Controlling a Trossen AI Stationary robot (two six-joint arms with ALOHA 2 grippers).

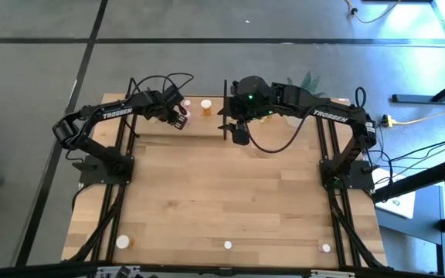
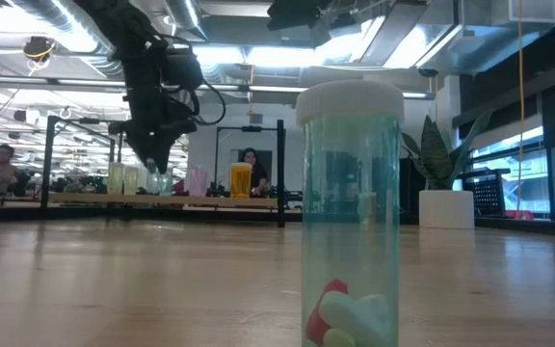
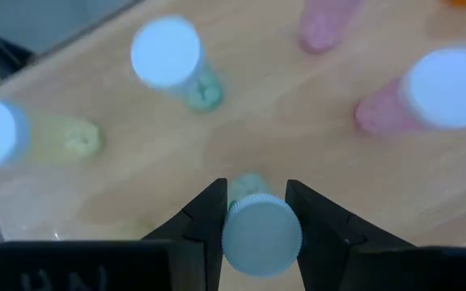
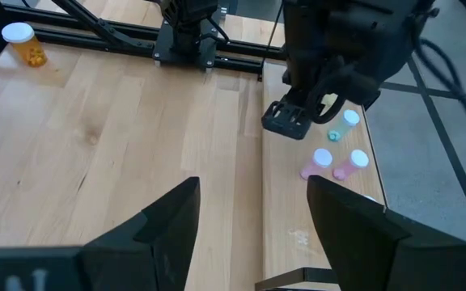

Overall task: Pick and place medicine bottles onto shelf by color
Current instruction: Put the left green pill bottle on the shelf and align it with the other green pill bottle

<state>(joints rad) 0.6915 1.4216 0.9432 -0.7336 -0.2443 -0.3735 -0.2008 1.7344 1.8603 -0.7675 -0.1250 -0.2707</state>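
Over the shelf (image 1: 168, 127), the left gripper (image 3: 253, 212) pinches a green bottle (image 3: 259, 234) by its cap, seemingly mid-placement, needing lowering beside the green ones before release.

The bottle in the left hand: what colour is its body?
Green, with a white cap; the bottle shows best in the left wrist view.

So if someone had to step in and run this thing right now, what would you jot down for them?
Left gripper: shut on a green bottle, held over the shelf at the table's far edge.
Right gripper: open, empty, waiting beside the shelf.
Done: green and pink bottles and an orange bottle already stand on the shelf.
Left: set this one by the greens, then fetch the three bottles at the near edge, including the near orange bottle.
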